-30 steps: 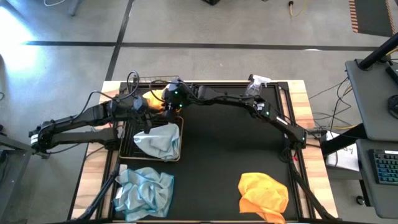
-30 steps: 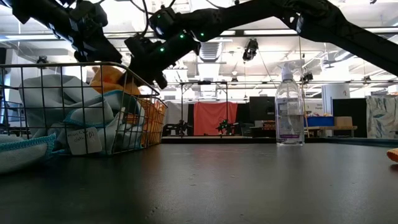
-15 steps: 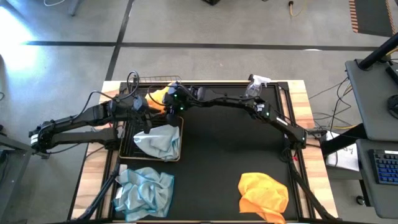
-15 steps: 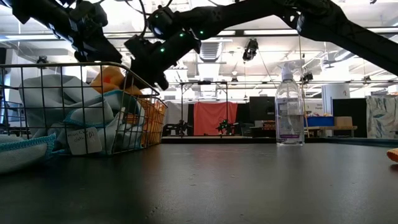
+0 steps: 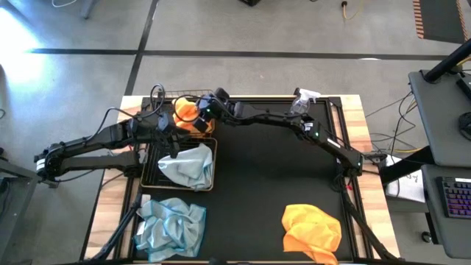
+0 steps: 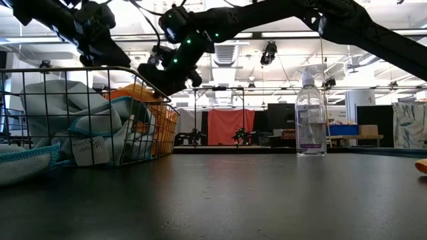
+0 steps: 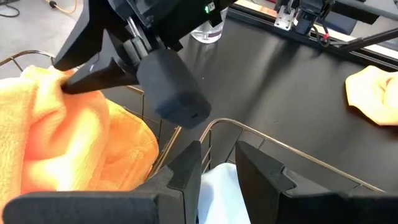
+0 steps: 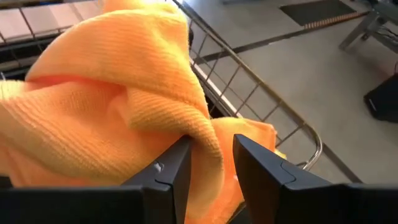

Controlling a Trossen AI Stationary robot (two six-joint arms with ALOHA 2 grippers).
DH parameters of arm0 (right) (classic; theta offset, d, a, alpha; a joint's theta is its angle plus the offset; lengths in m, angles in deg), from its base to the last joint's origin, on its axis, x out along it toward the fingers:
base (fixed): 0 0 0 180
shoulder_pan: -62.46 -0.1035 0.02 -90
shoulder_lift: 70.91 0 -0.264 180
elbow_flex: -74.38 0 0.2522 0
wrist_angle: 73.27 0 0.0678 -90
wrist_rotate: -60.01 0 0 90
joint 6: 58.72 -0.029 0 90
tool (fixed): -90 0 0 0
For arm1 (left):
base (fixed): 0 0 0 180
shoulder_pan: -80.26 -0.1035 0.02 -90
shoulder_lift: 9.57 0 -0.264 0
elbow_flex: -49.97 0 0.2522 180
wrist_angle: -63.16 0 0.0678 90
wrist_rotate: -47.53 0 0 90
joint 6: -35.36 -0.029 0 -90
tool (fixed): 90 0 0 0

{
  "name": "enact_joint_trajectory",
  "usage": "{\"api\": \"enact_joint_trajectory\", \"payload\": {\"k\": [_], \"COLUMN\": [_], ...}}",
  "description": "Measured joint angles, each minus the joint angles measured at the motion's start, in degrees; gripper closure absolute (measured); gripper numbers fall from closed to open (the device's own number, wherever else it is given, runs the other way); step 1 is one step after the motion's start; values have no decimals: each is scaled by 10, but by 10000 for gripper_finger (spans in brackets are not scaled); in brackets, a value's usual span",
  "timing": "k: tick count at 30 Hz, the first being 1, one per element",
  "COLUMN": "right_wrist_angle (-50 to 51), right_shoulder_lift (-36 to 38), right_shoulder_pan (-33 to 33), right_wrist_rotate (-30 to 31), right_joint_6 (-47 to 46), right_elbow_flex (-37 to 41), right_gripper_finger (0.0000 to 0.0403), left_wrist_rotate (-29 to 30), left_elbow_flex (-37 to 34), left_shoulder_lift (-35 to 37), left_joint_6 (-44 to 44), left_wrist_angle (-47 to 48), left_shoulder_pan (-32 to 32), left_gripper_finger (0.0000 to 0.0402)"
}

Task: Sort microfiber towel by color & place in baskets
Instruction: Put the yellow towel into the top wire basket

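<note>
The right end effector (image 5: 203,112) hangs over the far basket (image 5: 165,101), its fingers apart, having let go of an orange towel (image 5: 185,110) that bulges up past the wire rim. Seen from its own wrist, the cloth (image 8: 118,99) lies in front of the open fingers with the basket's mesh wall just beyond. To finish this step well, I would judge it best to keep the fingers open and lift straight up, so the nap does not snag and drag the towel back out over the edge. Just beside that basket, on its near side, the left end effector (image 5: 173,145) hovers over the near basket (image 5: 151,182), fingers slightly apart and holding nothing, above the pale blue-grey towel (image 5: 188,166) lying in it; keeping it clear of the right arm matters, since the two are close. Nearer than both baskets, a second blue-grey towel (image 5: 171,226) lies on the bench (image 5: 257,184), and another orange towel (image 5: 312,228) sits well apart, towards the right arm's side. A spray bottle (image 6: 311,115) stands on the bench beyond them.
</note>
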Motion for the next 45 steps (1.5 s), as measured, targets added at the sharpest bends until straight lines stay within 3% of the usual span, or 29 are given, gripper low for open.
{"api": "enact_joint_trajectory", "payload": {"k": [11,20,23,26,29,32,39,45], "right_wrist_angle": [47,143,224,319,403,474,618,625], "right_shoulder_lift": [7,94,121,137,148,158,161,158], "right_shoulder_pan": [-2,-23,-36,-55,-83,-125,-240,-333], "right_wrist_rotate": [0,-2,-34,-108,-186,-224,-239,-274], "right_joint_6": [19,-20,-58,-126,-186,-230,-332,-359], "right_elbow_flex": [0,0,0,0,0,0,0,0], "right_gripper_finger": [289,289,289,289,289,289,289,289], "left_wrist_rotate": [0,0,0,1,1,1,1,1], "left_elbow_flex": [0,0,0,0,0,0,0,0], "left_shoulder_lift": [0,0,0,0,0,0,0,0], "left_joint_6": [0,-5,-5,-4,-1,0,0,12], "left_wrist_angle": [11,11,11,10,10,11,10,11], "left_shoulder_pan": [0,0,0,0,0,0,0,0], "left_gripper_finger": [318,318,318,318,318,318,318,318]}}
